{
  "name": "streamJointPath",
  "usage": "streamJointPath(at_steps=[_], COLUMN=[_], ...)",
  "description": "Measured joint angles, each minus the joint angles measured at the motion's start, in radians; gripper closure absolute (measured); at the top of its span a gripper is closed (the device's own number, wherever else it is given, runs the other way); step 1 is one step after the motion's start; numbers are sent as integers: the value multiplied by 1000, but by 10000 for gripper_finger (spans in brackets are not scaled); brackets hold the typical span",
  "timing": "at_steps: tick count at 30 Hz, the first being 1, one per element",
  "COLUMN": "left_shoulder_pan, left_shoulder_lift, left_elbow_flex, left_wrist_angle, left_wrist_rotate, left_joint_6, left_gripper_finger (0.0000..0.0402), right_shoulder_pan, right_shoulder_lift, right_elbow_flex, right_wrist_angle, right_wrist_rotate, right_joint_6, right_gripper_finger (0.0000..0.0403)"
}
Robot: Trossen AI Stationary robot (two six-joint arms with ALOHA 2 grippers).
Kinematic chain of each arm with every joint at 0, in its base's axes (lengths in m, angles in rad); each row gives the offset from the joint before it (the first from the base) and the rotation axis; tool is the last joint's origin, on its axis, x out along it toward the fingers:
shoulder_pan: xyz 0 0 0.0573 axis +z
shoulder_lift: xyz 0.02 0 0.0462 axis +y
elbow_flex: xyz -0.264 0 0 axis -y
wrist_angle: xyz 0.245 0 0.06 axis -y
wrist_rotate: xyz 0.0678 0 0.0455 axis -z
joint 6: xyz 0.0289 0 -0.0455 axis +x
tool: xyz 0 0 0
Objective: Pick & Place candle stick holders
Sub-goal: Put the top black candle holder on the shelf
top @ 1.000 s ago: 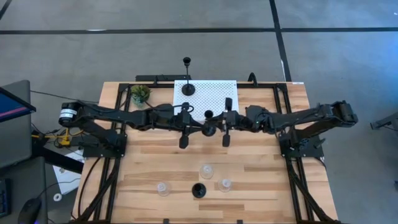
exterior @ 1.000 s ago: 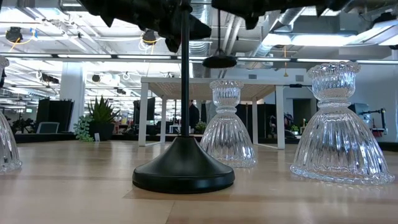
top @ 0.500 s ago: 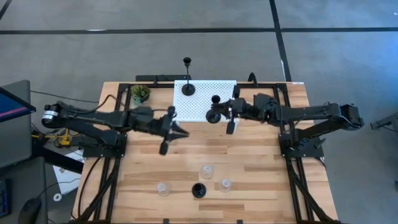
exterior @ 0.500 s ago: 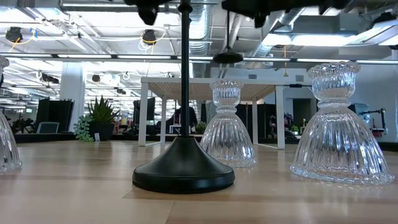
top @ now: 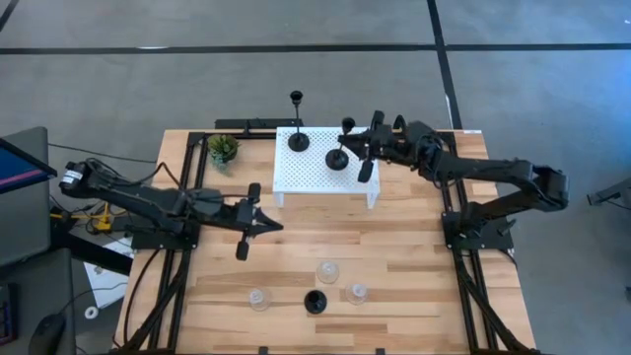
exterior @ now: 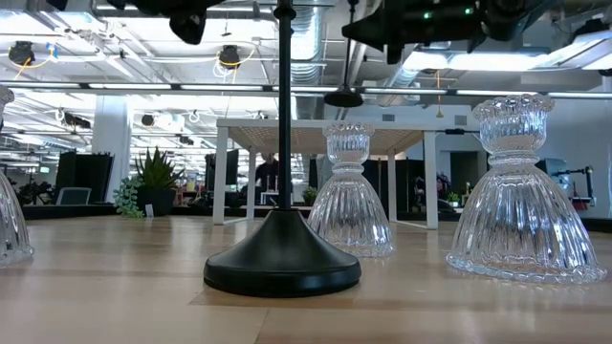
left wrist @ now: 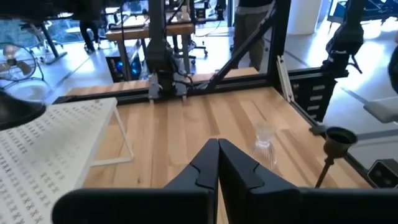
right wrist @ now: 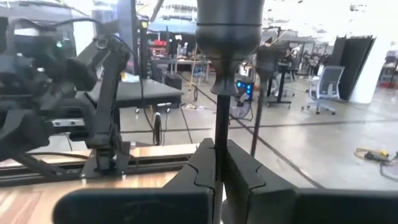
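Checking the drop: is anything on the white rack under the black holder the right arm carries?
Nothing visible: the right hand grips the black stemmed candle holder over bare white perforated rack; another black holder stands apart.

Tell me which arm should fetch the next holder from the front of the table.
Left. Its gripper is shut and empty over bare table, nearer the front holders. The right gripper is busy, shut on a black holder over the rack.

White rack (top: pixel 325 173) (perforated), potted plant (top: pixel 223 149)
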Motion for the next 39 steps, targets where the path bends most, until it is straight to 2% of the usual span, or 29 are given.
streamJointPath(at_steps=[5,11,17,26,39], left_shoulder_pan=[1,-1,-5,-5,-5], left_shoulder_lift=[0,0,0,1,1], left_elbow_flex=[-18,-18,-18,-18,-18], left_wrist_angle=[30,39,38,38,37], left_wrist_rotate=[-1,-1,-1,-1,-1], left_joint_6=[0,0,-4,-3,0], left_gripper_finger=[395,397,395,395,395], right_shoulder_pan=[-50,-81,-128,-185,-197], right_shoulder_lift=[56,184,258,317,364], right_elbow_flex=[41,172,253,258,259], right_wrist_angle=[14,-41,-92,-92,-38], right_wrist_rotate=[-63,-100,-97,-96,-97], right_joint_6=[23,22,22,46,37], right_gripper_finger=[403,403,403,403,403])
